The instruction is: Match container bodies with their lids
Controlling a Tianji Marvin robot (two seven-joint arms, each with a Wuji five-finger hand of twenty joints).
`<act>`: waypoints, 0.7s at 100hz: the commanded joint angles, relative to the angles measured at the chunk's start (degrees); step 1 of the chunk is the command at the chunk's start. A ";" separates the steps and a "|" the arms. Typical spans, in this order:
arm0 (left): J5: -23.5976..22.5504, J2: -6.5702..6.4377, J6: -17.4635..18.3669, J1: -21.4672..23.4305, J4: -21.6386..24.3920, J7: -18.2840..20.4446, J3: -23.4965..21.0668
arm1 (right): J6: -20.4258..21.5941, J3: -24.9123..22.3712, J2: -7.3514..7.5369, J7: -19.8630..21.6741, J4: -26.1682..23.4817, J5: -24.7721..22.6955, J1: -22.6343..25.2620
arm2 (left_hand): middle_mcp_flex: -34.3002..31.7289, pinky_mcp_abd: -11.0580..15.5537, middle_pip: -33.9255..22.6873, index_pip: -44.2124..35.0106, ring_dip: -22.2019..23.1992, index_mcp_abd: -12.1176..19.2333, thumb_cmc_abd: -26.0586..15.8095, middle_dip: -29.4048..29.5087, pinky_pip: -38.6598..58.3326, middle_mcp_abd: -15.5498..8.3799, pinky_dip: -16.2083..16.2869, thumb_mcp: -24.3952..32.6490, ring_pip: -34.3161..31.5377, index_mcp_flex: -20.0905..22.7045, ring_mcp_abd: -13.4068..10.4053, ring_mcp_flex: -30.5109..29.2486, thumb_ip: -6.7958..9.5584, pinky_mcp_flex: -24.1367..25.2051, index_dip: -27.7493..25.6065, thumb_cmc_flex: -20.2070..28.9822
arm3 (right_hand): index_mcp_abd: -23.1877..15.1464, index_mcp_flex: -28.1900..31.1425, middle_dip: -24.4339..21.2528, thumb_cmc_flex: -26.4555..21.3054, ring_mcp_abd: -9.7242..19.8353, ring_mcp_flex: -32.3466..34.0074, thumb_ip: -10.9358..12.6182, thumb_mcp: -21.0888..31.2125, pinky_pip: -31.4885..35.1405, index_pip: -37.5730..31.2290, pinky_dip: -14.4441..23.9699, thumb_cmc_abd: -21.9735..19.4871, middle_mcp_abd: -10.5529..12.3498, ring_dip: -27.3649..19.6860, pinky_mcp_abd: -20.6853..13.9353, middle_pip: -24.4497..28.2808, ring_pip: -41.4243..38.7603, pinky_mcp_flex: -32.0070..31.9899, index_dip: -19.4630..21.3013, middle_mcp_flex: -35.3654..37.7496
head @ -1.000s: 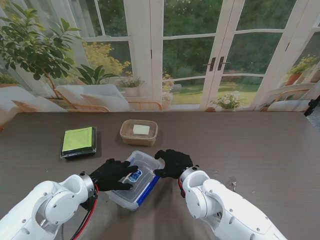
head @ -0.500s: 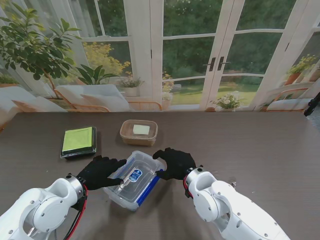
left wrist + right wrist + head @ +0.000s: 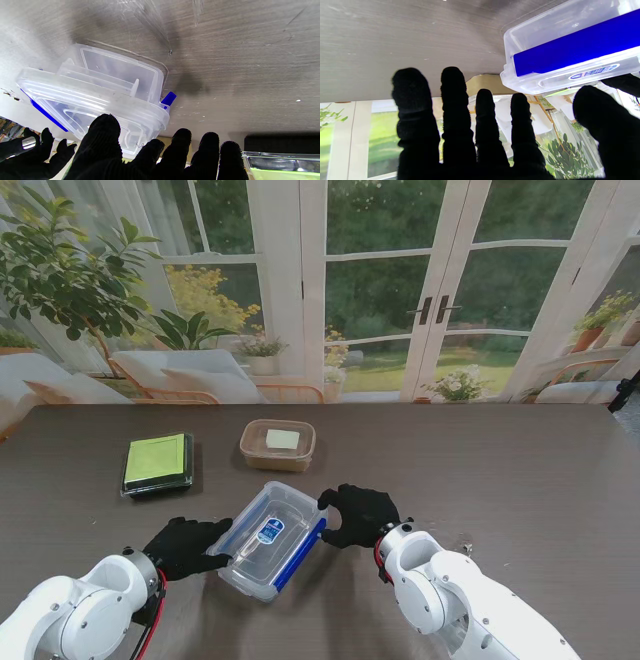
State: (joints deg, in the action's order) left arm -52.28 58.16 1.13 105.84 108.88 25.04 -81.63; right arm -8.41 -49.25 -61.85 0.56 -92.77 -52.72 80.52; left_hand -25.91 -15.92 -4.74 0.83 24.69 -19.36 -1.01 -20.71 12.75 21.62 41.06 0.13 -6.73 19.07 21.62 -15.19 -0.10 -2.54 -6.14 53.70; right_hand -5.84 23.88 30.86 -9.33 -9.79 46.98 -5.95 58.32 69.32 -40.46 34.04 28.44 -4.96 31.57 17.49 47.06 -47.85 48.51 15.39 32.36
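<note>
stand view, lower centre: your clear lidded plastic box with blue clips (image 3: 270,540) sits between left hand (image 3: 185,546) and right hand (image 3: 358,514), fingers spread, holding nothing; an unlatched clip could let the lid lift.

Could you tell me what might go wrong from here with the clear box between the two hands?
1. The clear box has its lid on, but whether the blue latch is clipped shut cannot be told; lifted by the lid, it might pop open.
2. The left robot hand and right robot hand sit beside it with fingers spread; a stray nudge could slide it on the table.
3. Pushed farther from me, it could strike the tan container.
</note>
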 commanded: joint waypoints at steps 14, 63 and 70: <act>-0.09 -0.13 -0.01 0.91 1.74 2.28 0.83 | -2.13 0.22 0.11 1.51 -0.27 -0.54 0.36 | -0.92 -0.22 -0.02 -1.11 0.64 1.21 -0.80 -1.18 0.39 0.94 1.27 -0.90 -0.10 0.68 0.55 0.28 0.26 0.98 -0.76 -0.88 | 3.12 1.97 2.41 1.65 0.43 3.28 1.03 -1.13 3.21 -1.22 1.44 -0.02 -1.17 1.42 -0.05 1.79 -2.86 -23.35 0.65 1.82; 2.53 -0.70 -0.62 -1.53 1.78 5.05 4.90 | -5.01 0.11 0.26 2.87 -0.59 -1.46 0.38 | -0.99 -0.17 0.11 -1.26 0.67 0.97 -1.03 -1.43 -0.16 0.84 1.19 -0.89 0.00 1.36 0.58 0.08 0.28 0.93 -1.04 -0.73 | 4.86 5.25 2.99 2.19 0.05 4.90 1.38 -1.27 3.51 -3.75 0.88 -0.72 -1.48 1.32 0.21 1.51 -3.09 -22.42 1.47 3.38; 2.66 -0.72 -0.65 -1.57 1.87 5.15 5.08 | -5.18 0.09 0.27 3.07 -0.61 -1.30 0.35 | -1.16 -0.25 0.06 -1.39 0.69 0.89 -1.02 -1.46 -0.14 0.85 1.21 -0.90 -0.02 1.71 0.69 0.03 0.28 0.83 -1.10 -0.70 | 4.82 5.28 3.05 2.23 -0.10 5.14 1.40 -1.25 3.58 -3.83 0.78 -0.78 -1.60 1.33 0.30 1.50 -3.15 -22.33 1.48 3.60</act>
State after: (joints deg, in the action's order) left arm -50.22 57.02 -0.02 103.64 110.40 28.43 -77.67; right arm -13.44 -49.23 -61.57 2.56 -93.09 -53.99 80.68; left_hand -26.16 -15.92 -4.78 2.69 24.70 -33.98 -0.37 -21.35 12.75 29.00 41.15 0.10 -6.73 18.89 21.82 -15.19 -0.15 -2.54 -5.80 53.70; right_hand -1.61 28.15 32.85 -8.45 -9.22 51.12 -5.95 58.22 70.50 -43.36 34.04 28.34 -5.22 32.30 17.48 47.83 -50.18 48.51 16.19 35.20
